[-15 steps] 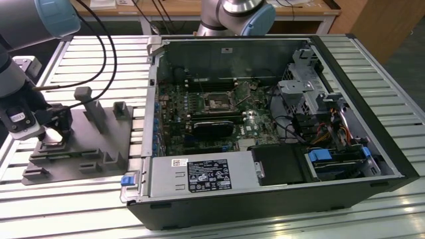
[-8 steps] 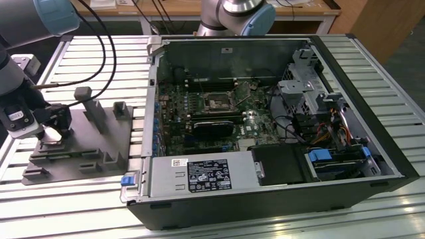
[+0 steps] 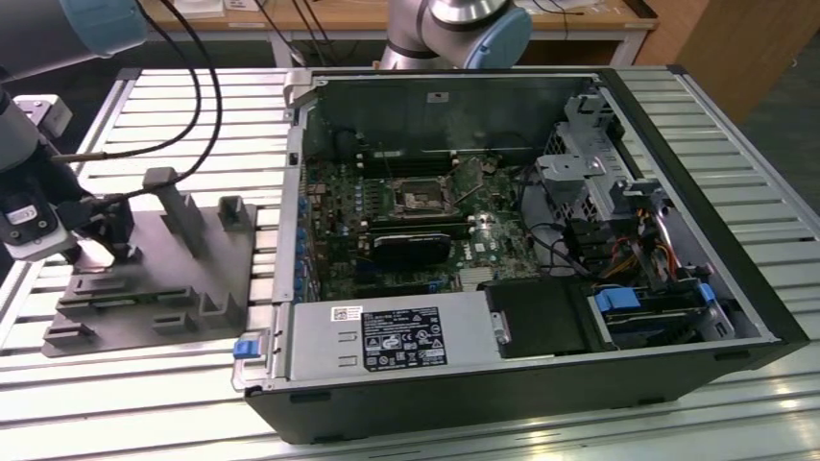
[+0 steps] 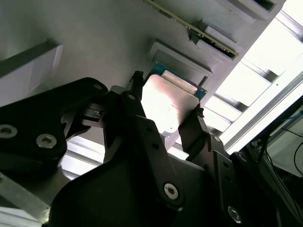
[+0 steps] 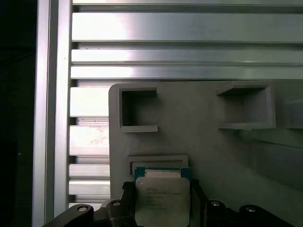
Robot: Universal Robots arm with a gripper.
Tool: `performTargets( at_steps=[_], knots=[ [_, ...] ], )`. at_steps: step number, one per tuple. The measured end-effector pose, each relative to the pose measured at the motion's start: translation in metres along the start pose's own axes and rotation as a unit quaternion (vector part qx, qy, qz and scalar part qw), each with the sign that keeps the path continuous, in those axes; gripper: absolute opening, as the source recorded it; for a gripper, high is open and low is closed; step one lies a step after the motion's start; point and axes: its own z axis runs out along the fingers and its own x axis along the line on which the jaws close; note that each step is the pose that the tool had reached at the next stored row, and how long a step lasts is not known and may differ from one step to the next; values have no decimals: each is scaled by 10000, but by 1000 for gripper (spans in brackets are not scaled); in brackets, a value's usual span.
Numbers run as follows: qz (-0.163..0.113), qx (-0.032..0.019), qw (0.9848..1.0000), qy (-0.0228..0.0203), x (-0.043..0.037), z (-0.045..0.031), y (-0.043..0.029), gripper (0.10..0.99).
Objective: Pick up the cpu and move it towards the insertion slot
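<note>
The small, flat, square silvery-grey cpu point(image 5: 162, 198) sits at or just above its shallow seat near one edge of the flat grey plastic fixture plate point(image 5: 203, 142). The black two-fingered gripper point(image 4: 166, 101) clamps it by two opposite sides, probably to keep the chip level and its metal top untouched. The plate lies by the exterior view's left edge of the ribbed aluminium bench point(image 3: 192, 106), well apart from the insertion slot point(image 3: 421, 197), a dark square socket framed in silver inside the open black computer case point(image 3: 448, 96) at mid-bench, with a wooden table point(image 3: 577, 19) behind.

exterior view: even, bright room light | second wrist view: cpu point(image 4: 168, 106) glares white, table slats point(image 4: 246, 80) blown out
</note>
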Motion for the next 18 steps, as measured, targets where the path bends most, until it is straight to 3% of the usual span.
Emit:
performTargets(
  at_steps=[18],
  knots=[
    [0, -12, 10000, 0, 1, -244, 11, 549]
  ],
)
